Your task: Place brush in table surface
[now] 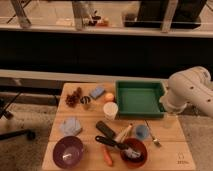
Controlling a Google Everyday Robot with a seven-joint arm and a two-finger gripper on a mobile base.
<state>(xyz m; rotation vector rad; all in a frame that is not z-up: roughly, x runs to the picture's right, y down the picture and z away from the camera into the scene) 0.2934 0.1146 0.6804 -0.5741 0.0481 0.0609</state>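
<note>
The brush [116, 145] has a slim black handle that slants across the front of the table. Its pale bristle head rests inside the dark red bowl [143, 157]. The table surface [90, 117] is light tan wood with a small dark logo [183, 158] in its front right corner. My white arm [190, 92] is folded at the table's right side, just beyond the right edge of the green tray [138, 98]. The gripper is hidden from this view, and nothing of mine touches the brush.
A flat black bar [105, 129], a cream cylinder [123, 132] and an orange carrot [107, 156] crowd around the brush. Also on the table: purple bowl [68, 151], blue cup [141, 132], fork [152, 135], white cup [110, 110], blue-grey cloth [71, 126], sponge [97, 92].
</note>
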